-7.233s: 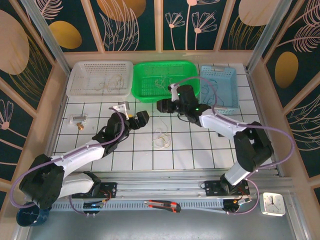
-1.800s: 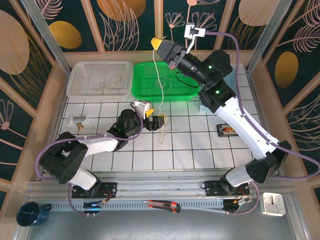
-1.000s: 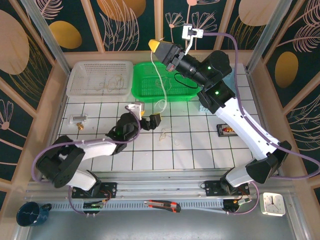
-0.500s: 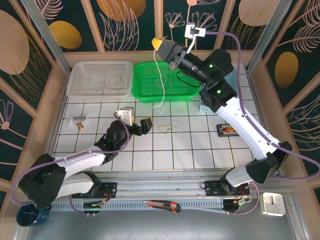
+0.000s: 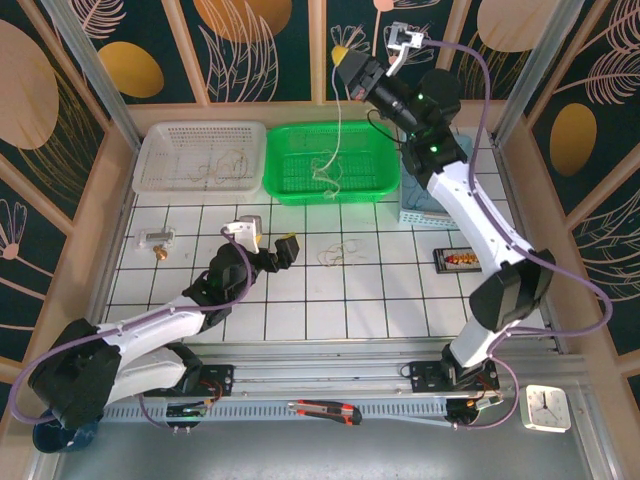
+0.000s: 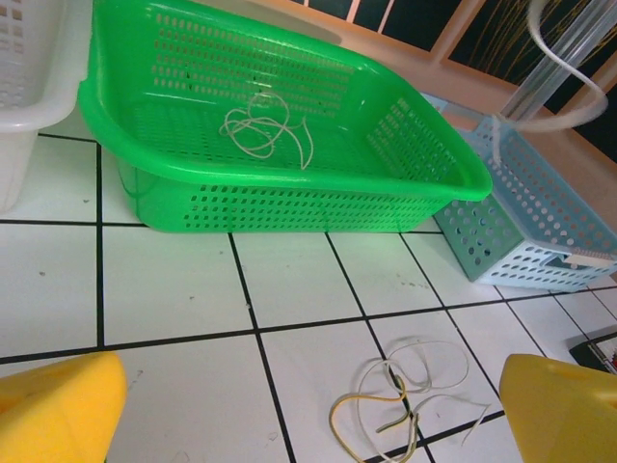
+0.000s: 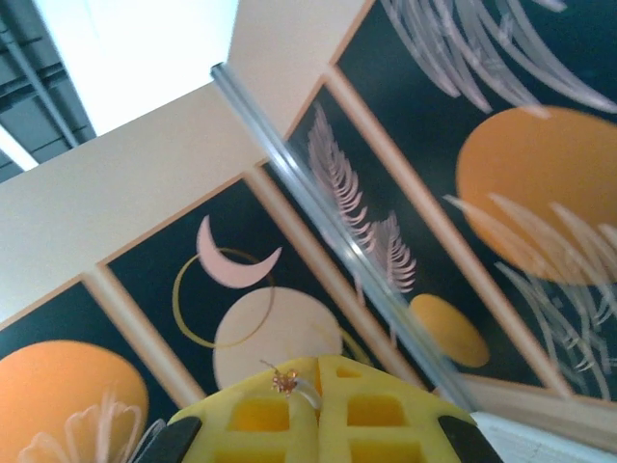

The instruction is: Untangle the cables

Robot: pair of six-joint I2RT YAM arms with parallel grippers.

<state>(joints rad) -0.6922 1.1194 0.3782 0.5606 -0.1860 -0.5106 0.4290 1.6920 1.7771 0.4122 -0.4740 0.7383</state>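
My right gripper (image 5: 343, 52) is raised high over the back of the table, shut on the end of a thin white cable (image 5: 338, 120). That cable hangs down into the green basket (image 5: 372, 187), where other pale cables (image 6: 262, 125) lie. In the right wrist view the shut yellow fingers (image 7: 289, 415) pinch the cable's tip (image 7: 301, 386), with bare copper strands showing. A small clump of white and tan cables (image 5: 341, 255) (image 6: 400, 400) lies on the tiles. My left gripper (image 5: 280, 250) (image 6: 308, 415) sits low just left of the clump, open and holding nothing.
A white basket (image 5: 160, 180) with thin cords stands back left, a blue basket (image 5: 440, 205) (image 6: 540, 227) back right. A small brass-tipped part (image 5: 158, 242) lies left, a dark flat item (image 5: 457, 260) right. A utility knife (image 5: 325, 410) rests on the front rail.
My right gripper moved back and further up with the white cable; its lower end left the tiles and now hangs into the green basket. The left arm shifted only slightly, still open.
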